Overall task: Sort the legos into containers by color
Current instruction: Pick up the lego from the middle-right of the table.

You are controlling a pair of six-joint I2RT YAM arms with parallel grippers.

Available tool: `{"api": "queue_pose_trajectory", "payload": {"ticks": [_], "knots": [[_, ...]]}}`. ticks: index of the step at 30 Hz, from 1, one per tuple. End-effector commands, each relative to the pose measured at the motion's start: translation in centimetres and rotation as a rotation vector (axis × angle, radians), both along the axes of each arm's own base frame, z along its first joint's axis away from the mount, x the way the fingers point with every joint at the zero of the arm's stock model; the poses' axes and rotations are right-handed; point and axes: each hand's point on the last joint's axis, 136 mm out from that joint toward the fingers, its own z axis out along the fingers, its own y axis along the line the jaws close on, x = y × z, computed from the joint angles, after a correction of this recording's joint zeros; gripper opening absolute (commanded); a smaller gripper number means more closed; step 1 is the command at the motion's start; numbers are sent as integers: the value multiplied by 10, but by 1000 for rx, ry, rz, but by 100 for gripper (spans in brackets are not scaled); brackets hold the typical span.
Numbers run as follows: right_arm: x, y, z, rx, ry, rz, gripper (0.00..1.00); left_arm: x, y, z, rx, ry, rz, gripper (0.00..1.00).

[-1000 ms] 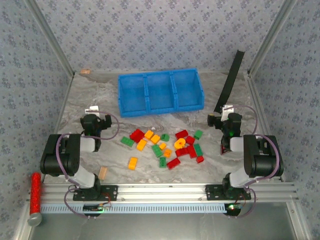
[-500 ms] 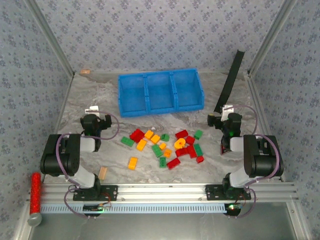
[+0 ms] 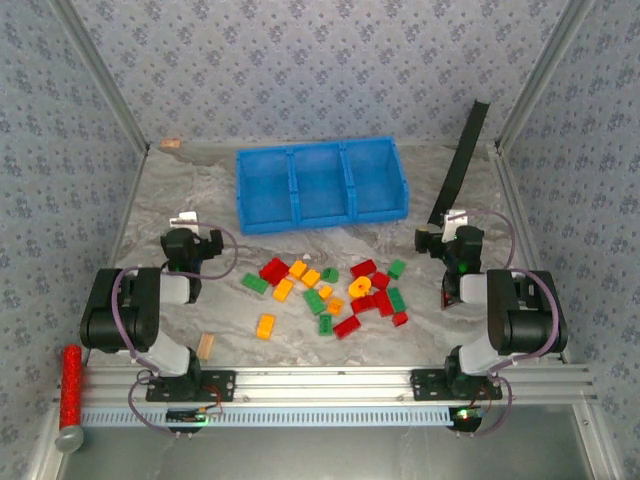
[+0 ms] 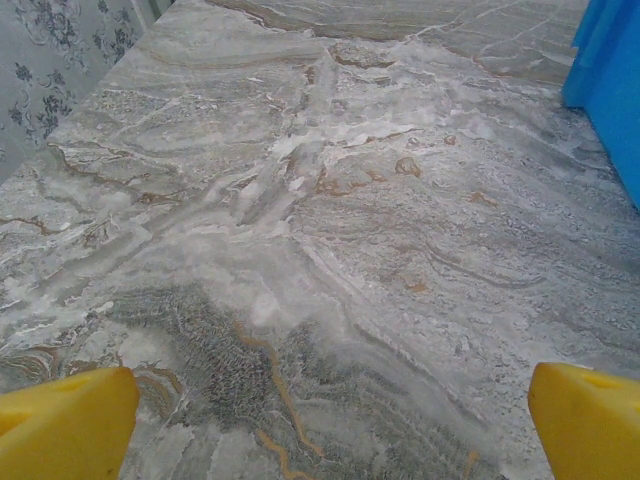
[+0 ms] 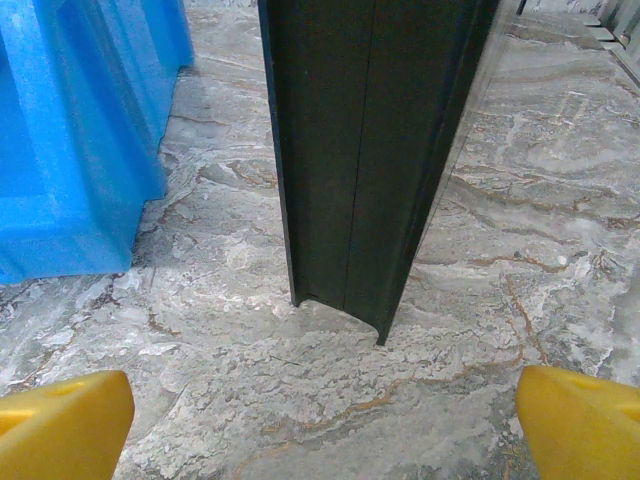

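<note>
Top external: small red, green and yellow-orange plastic lego bricks (image 3: 325,290) scattered mid-table, short of bright blue three-compartment plastic bin (image 3: 330,220). Left gripper (image 3: 185,222), right gripper (image 3: 452,220): jaws wide, holding nothing. Sorting seemingly unstarted; next, reach inward, pinch one edge brick.

place: robot lab cell | signs: wallpapered panels (image 3: 300,70), aluminium frame (image 3: 320,380), marble-print table (image 3: 200,180)

1. The table (image 4: 300,200) was a stone-veined sheet, smooth with a dull sheen
2. The blue bin (image 3: 325,218) was moulded plastic, smooth and lightly glossy
3. The legos (image 3: 325,291) were hard, shiny plastic
4. The left gripper (image 4: 330,430) and right gripper (image 5: 325,425) carried fingertips (image 4: 65,425) of smooth, matt yellow plastic
5. The black strip (image 5: 370,150) had a smooth, satin face
6. The rail (image 3: 320,380) was bare silvery metal; the block (image 3: 205,346) looked like raw wood
</note>
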Motion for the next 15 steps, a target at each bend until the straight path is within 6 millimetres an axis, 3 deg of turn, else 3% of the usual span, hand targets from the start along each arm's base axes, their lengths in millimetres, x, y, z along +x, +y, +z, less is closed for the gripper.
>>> {"api": "queue_pose_trajectory", "payload": {"ticks": [1,5,9,13,15], "knots": [[5,8,22,-51,-18,13,100,8,2,18,-7,-49,8,100],[-5,23,41,-21,120,-2,100,9,0,47,-6,22,3,100],[-27,43,58,60,194,-28,100,6,-20,94,-10,-4,-41,100],[-49,58,60,172,247,-115,100,4,-39,128,7,-29,-64,100],[-60,61,52,261,314,-190,99,5,-52,145,5,-39,-93,100]]}}
